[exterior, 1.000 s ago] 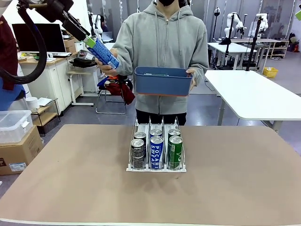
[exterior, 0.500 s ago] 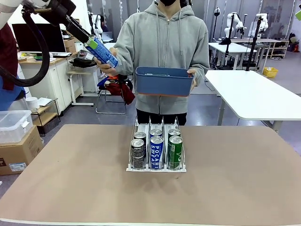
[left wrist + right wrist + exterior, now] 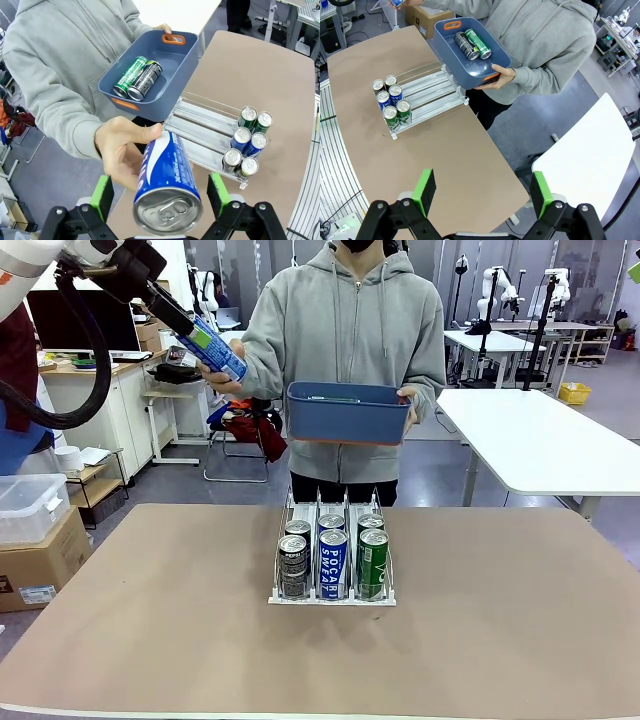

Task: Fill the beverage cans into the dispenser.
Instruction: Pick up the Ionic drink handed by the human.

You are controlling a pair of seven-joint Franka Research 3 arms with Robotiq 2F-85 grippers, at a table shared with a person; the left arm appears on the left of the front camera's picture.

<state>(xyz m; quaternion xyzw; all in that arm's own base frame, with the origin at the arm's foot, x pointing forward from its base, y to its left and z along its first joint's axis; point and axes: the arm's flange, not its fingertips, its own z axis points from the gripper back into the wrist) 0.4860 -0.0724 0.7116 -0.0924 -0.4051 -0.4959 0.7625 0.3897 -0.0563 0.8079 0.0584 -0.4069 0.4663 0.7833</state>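
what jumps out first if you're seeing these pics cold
A person's hand holds a blue aluminium drink can between the left gripper's open green pads, high at the far left. The other hand carries a blue plastic bin with two cans; six cans stand in the clear three-lane dispenser at mid-table.
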